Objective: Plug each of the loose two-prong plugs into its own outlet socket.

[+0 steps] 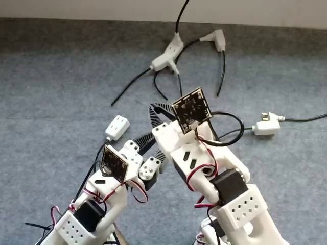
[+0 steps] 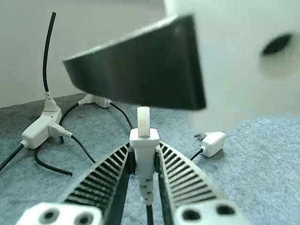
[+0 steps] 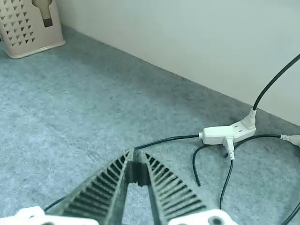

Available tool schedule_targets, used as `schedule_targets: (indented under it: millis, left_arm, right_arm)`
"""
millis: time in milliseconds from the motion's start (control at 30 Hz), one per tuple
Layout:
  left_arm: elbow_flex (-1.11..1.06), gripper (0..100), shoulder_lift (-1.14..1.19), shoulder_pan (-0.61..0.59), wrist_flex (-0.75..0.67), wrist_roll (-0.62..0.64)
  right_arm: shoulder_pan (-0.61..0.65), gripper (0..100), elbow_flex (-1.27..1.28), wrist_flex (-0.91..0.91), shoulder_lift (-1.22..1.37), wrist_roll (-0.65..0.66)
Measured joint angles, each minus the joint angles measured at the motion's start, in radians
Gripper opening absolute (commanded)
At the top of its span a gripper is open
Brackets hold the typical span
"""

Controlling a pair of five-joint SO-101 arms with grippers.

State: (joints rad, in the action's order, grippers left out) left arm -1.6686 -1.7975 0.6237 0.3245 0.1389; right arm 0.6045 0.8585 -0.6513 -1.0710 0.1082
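Pinched in the left gripper [image 2: 144, 149] is a white two-prong plug [image 2: 143, 138], prongs up. The right gripper [image 3: 136, 155] hangs over the grey carpet [image 3: 70, 108], fingers almost together. Past it lies a white outlet socket [image 3: 225, 133].

So the white held plug [image 2: 143, 138] is sticking prongs-out, pinched in the left gripper [image 2: 144, 149]. Right plug [image 1: 265, 126] is lying on the carpet [image 1: 56, 92]. Far plug [image 1: 216, 39] is lying near the back wall [image 1: 102, 9], beside the far socket [image 1: 164, 57], which is already taking two. Near socket [image 1: 117, 127] is lying by the left arm [image 1: 97, 199].
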Motion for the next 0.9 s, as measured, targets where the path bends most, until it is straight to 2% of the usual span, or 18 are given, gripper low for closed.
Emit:
schedule_targets:
  millis: [267,567,900]
  left_arm:
    - [0.009,1,0.002,0.003,0.000,0.003]
    - [0.011,1,0.005,0.005,0.005,0.003]
    - [0.038,1,0.006,0.015,0.114,0.005]
  right_arm:
    - [-0.060,0.8,0.137,0.120,-0.002,0.061]
    - [-0.087,0.8,0.245,0.212,-0.012,0.063]
    - [-0.091,0.8,0.331,0.255,-0.014,0.063]
